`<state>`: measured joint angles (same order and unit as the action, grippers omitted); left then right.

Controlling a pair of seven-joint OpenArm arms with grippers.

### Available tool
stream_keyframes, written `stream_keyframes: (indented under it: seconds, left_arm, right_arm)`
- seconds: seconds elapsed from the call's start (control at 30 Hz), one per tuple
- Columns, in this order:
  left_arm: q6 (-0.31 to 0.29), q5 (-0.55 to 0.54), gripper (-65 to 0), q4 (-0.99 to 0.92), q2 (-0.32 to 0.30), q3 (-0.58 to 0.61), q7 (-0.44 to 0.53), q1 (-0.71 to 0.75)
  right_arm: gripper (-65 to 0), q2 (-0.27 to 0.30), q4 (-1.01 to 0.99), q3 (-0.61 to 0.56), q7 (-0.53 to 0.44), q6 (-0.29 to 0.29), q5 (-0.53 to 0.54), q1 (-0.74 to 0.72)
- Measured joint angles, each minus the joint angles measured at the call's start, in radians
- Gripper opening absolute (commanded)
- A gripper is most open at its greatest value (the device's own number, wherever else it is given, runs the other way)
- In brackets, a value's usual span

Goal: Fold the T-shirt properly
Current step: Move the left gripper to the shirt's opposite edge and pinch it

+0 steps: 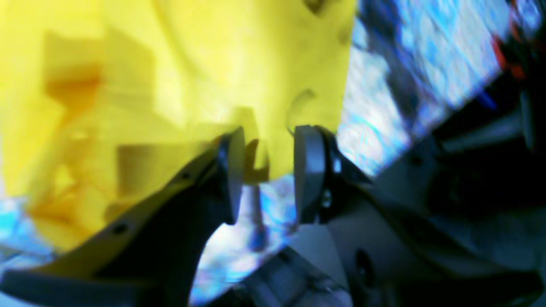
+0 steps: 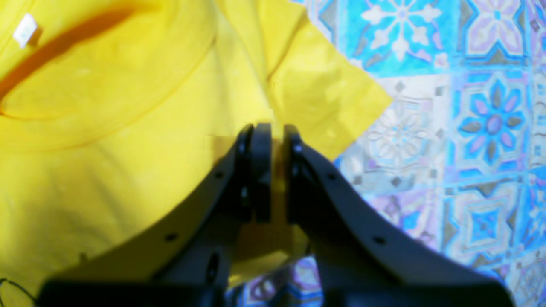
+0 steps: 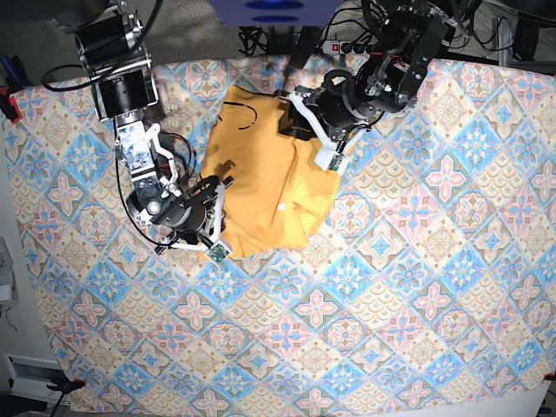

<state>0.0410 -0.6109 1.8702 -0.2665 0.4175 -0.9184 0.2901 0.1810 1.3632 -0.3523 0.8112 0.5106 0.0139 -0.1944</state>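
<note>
A thin fold of yellow fabric is being pinched between the nearly closed jaws of the right gripper (image 2: 273,140), seen at the centre of the right wrist view. Cloth is seen beyond the wider gap of the left gripper (image 1: 268,170), at the centre of the blurred left wrist view; it is not being clamped. The T-shirt (image 3: 261,174) is being kept bunched in the upper centre-left of the base view, on the patterned tablecloth (image 3: 417,287), with the right gripper positioned at its lower left edge and the left gripper at its upper right edge.
</note>
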Motion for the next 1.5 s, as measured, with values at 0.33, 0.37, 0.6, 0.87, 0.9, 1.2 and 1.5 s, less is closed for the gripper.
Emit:
stream_keyframes:
  seconds: [0.33,0.37,0.6,0.87,0.9,1.2,1.5]
  left_arm:
    - [0.114,0.155,-47.2,-0.029,-0.003,-0.184,0.002,0.045]
    - [0.114,0.155,-47.4,-0.032,-0.006,-0.192,0.002,0.054]
    - [0.113,0.143,-47.6,-0.012,0.003,-0.219,0.001,0.081]
    - [0.132,0.152,-47.6,0.135,-0.007,-0.178,0.075,0.156]
    - [0.118,0.137,-47.6,0.154,0.000,-0.163,0.081,0.161]
    - [0.116,0.135,-47.3,0.098,0.005,0.010,0.077,0.081]
    - [0.136,0.151,-47.3,-0.166,0.052,0.003,0.072,-0.098]
  right_arm:
    - [-60.1,0.000,0.071,0.000,0.005,0.000,0.000,0.018]
    - [-60.1,0.000,0.078,0.000,0.005,0.000,0.000,0.023]
    - [-60.0,0.000,0.091,-0.001,0.005,0.000,0.008,0.043]
    - [-60.0,-0.001,0.094,-0.001,-0.001,0.000,0.012,0.061]
    - [-60.0,0.000,0.097,-0.001,0.000,0.000,0.011,0.061]
    - [-60.0,-0.003,0.097,-0.001,-0.001,0.001,0.013,0.064]
    - [-60.0,-0.001,0.098,-0.005,0.003,0.001,0.013,0.065]
